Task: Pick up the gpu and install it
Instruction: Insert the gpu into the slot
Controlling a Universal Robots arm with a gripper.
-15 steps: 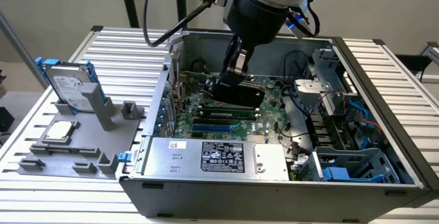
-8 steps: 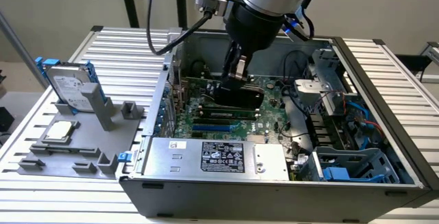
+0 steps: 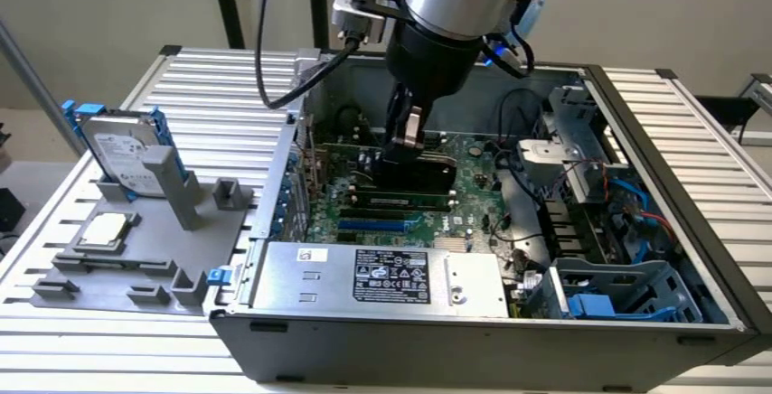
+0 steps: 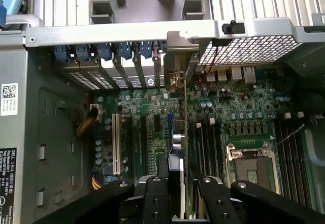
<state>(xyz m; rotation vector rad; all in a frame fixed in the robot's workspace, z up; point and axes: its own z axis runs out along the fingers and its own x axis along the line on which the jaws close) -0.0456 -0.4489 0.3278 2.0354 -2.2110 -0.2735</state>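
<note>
1. The gripper (image 3: 407, 136) reaches down into the open computer case (image 3: 483, 344) in the upper centre of the exterior view. Its fingers (image 4: 152, 196) are clenched on the gpu (image 3: 418, 173), one on each face.
2. The gpu stands on edge over the motherboard (image 3: 483, 177) in the centre of the exterior view, black face toward the camera. I cannot tell whether its lower edge already sits in a slot.
3. Seating it well probably depends on holding the card's long edge parallel to the slot. In the wrist view the card shows as a thin line (image 4: 177, 132), which makes a handy check for tilt.
4. The silver bracket (image 4: 179, 56) meets the case's rear wall beside the row of blue clips (image 4: 109, 51). It likely needs to line up with its own opening without catching the neighbouring strips.
5. Pressure should probably go straight down and evenly, since a skewed push could strain the contacts.
6. The grip looks centred on the card, which should help it resist twisting.
</note>
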